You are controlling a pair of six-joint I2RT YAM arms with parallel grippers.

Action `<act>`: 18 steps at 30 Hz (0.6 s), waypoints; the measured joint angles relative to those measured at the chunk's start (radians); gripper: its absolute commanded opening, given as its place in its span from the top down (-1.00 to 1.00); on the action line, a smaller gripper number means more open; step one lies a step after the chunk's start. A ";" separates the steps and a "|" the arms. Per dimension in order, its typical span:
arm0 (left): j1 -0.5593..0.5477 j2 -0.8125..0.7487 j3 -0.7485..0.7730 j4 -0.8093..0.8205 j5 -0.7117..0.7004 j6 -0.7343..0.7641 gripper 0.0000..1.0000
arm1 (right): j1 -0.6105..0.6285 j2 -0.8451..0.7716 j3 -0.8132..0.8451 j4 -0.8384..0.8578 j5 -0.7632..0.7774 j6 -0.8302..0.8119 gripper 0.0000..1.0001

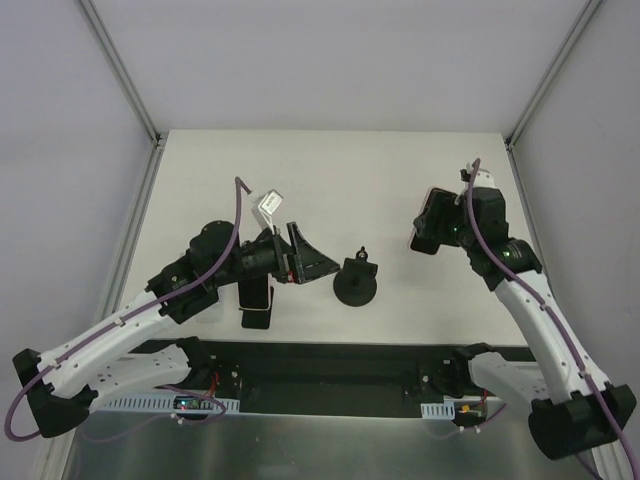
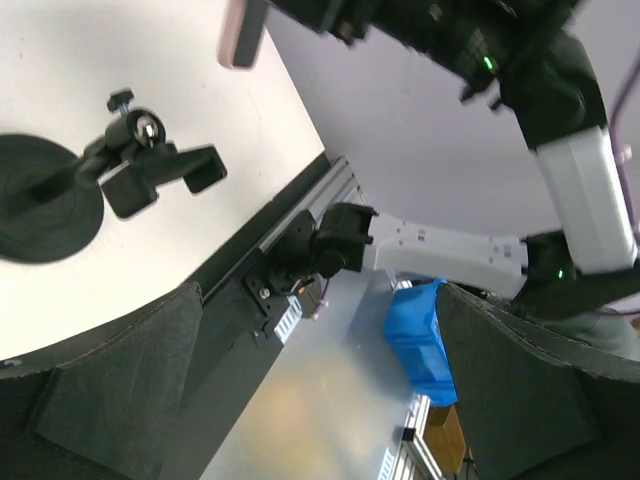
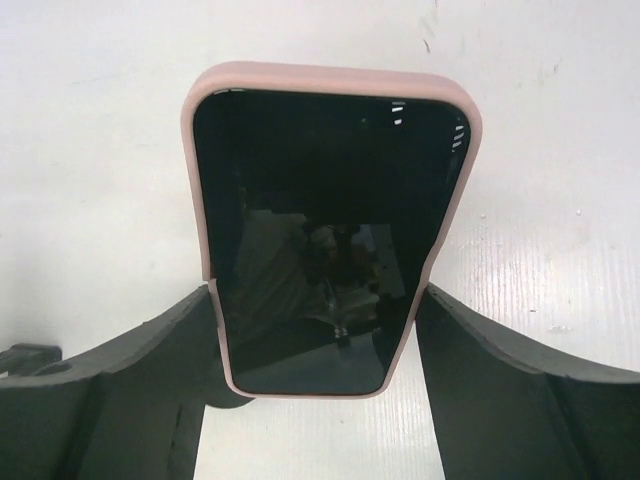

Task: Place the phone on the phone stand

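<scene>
The phone [image 3: 325, 230], black-screened in a pink case, is held between the fingers of my right gripper [image 3: 318, 335] above the white table. In the top view the right gripper [image 1: 440, 225] holds the phone [image 1: 422, 240] at the right, apart from the black phone stand [image 1: 355, 283], which stands at the table's middle front. The stand has a round base [image 2: 40, 200] and a clamp head [image 2: 150, 175]. My left gripper [image 1: 305, 255] is open and empty just left of the stand. The phone's pink edge shows in the left wrist view [image 2: 243, 30].
A black rail [image 1: 330, 365] runs along the table's near edge. A blue bin [image 2: 420, 340] sits beyond that edge, off the table. Grey walls enclose the table on three sides.
</scene>
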 measured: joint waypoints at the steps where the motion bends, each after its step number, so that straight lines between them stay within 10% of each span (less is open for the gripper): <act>1: 0.005 0.031 0.024 0.001 0.000 0.008 -0.98 | 0.015 -0.035 0.000 -0.007 0.006 -0.004 0.99; 18: -0.058 0.476 0.338 -0.024 0.071 0.092 -0.72 | 0.365 -0.409 -0.037 -0.240 -0.192 0.021 0.99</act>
